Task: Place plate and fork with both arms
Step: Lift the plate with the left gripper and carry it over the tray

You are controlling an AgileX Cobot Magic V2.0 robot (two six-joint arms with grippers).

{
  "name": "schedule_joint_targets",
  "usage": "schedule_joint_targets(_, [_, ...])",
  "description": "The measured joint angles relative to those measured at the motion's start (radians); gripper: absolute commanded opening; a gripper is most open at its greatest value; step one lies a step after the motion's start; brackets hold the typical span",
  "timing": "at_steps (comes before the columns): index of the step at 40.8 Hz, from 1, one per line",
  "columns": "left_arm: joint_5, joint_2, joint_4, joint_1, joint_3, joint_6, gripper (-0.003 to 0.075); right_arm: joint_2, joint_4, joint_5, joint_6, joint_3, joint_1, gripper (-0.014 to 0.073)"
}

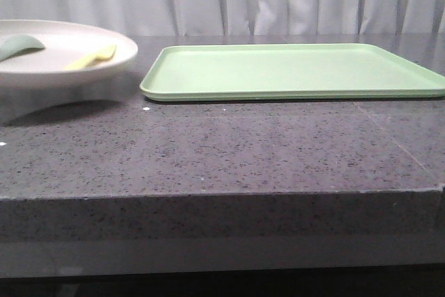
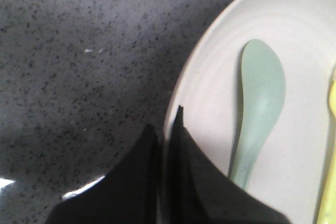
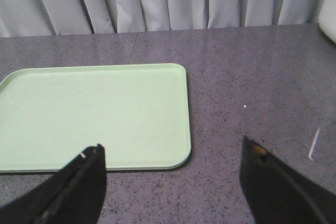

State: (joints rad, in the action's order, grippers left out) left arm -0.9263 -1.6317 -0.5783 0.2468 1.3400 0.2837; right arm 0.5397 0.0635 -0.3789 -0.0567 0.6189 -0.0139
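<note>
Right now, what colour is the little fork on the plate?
Pale yellow. The fork lies on the cream-white plate; the front view shows it best.

1. The plate [image 1: 42, 60] is cut off by the front view's 9 o'clock edge; in the left wrist view its rim runs out of the picture at 12, 3 and 6 o'clock.
2. The fork [image 2: 329, 150] shows only as a thin strip at the left wrist view's 3 o'clock edge.
3. The spoon [image 2: 257, 108] has its handle end hidden behind the left gripper [image 2: 167, 129].
4. The tray [image 1: 292, 71] is clipped at 3 o'clock in the front view and at 9 o'clock in the right wrist view.
5. The right gripper [image 3: 173, 166] is cut off at 6 o'clock.
</note>
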Motion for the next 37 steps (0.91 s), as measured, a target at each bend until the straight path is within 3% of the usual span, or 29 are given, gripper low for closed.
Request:
schedule_joint_targets(6, [-0.006,0.000,-0.098,0.016,0.022,0.029,-0.0018,0.000,0.000,0.000,0.000,0.000,0.000,0.0552])
schedule_joint_targets(13, [0.011,0.000,-0.104,-0.055,0.047,0.014,-0.0018,0.000,0.000,0.000,0.000,0.000,0.000,0.0552])
schedule_joint_targets(30, [0.123,-0.168,-0.119,-0.422,0.227,-0.099,-0.0018,0.000,0.000,0.000,0.000,0.000,0.000,0.0552])
schedule_joint_targets(37, [0.165,-0.279,-0.121,-0.524,0.326,-0.142,-0.0018,0.000,0.000,0.000,0.000,0.000,0.000,0.0552])
